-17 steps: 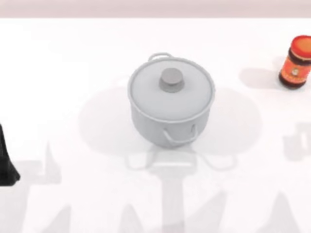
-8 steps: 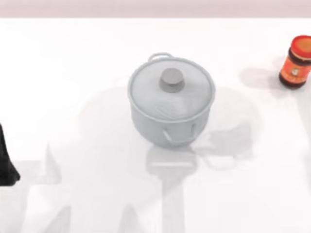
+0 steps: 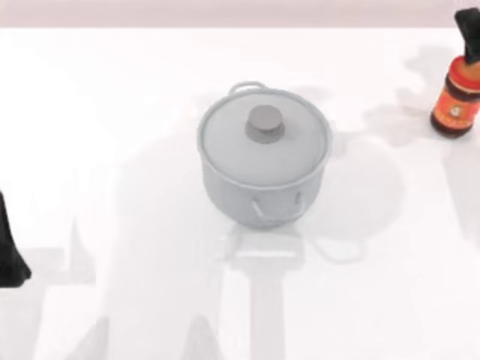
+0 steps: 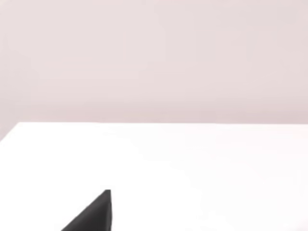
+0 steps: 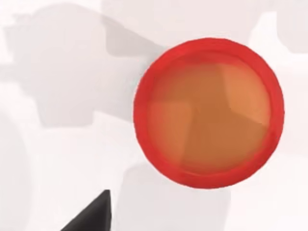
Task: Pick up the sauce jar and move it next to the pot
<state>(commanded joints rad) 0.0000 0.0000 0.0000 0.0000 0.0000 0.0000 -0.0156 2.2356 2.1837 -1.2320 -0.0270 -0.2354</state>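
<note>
The sauce jar, dark brown with an orange-red lid and label, stands upright at the table's far right edge. My right gripper hangs above it, just behind the lid, and is not touching it. In the right wrist view the round orange-red lid is seen from straight above. One dark fingertip shows off to the side, with no partner near it, so the jaws stand open and empty. The light-grey pot, lid and knob on, sits at the table's centre, well to the left of the jar.
My left gripper is parked at the table's left edge; its wrist view shows one fingertip over bare white table. The arms' shadows lie across the white surface around the pot.
My right gripper has come into the top view at the far right, above the jar. Shadows have shifted across the table. The jar, the pot and the left arm have not moved.
</note>
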